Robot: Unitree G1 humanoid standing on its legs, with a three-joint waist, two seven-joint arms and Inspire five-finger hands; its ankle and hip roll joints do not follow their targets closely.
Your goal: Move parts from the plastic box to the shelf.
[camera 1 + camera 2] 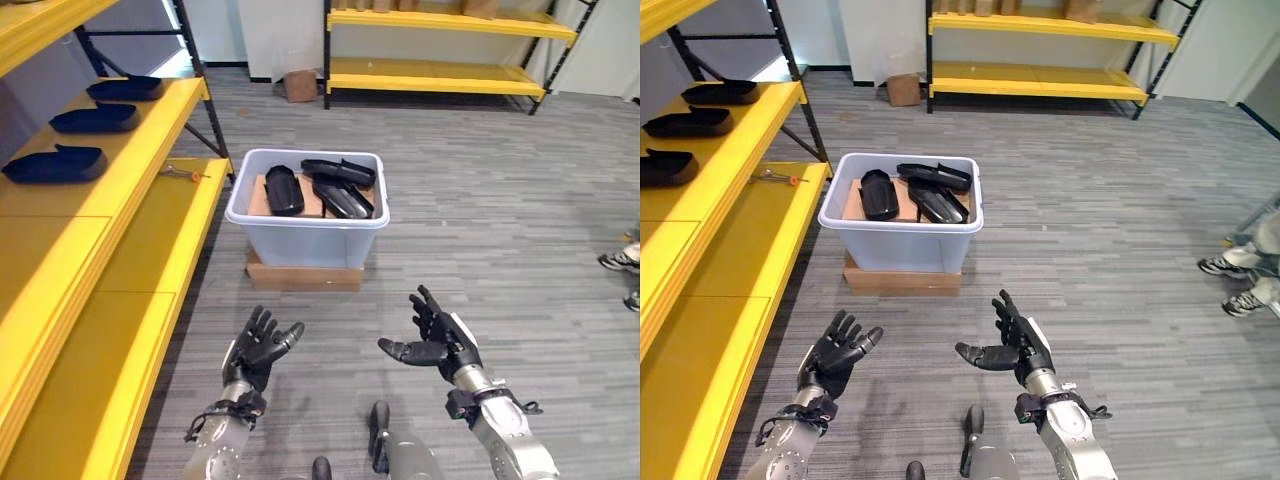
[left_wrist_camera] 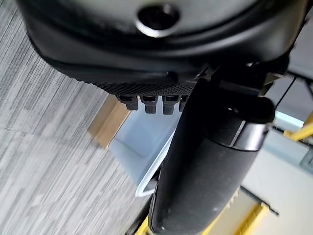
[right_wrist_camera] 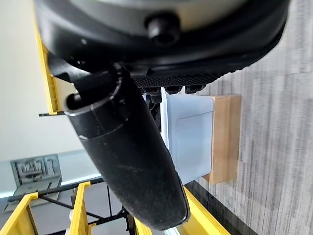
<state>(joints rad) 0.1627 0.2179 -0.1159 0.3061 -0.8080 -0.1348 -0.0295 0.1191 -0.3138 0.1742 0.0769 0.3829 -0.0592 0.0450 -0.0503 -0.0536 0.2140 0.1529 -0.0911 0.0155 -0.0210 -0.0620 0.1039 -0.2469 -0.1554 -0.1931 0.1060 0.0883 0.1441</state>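
Note:
A pale grey plastic box [image 1: 307, 232] stands on a low wooden base [image 1: 304, 276] on the floor ahead of me. Inside it lie three black parts [image 1: 283, 189], [image 1: 340, 170], [image 1: 343, 200] on a brown board. Three more black parts [image 1: 52, 164], [image 1: 94, 118], [image 1: 126, 88] rest in a row on the yellow shelf [image 1: 120, 170] to my left. My left hand [image 1: 259, 348] and right hand [image 1: 440, 340] hover open and empty above the floor, short of the box. The box [image 2: 142, 147] shows past the left hand's thumb [image 2: 205, 166], and the box [image 3: 193, 137] past the right hand's.
A small tool with an orange handle [image 1: 184, 174] lies on the lower yellow shelf board. Another yellow rack [image 1: 440, 70] stands at the back, a cardboard box [image 1: 299, 85] beside it. A person's shoes [image 1: 622, 262] show at the right edge. Grey carpet [image 1: 480, 200] stretches right of the plastic box.

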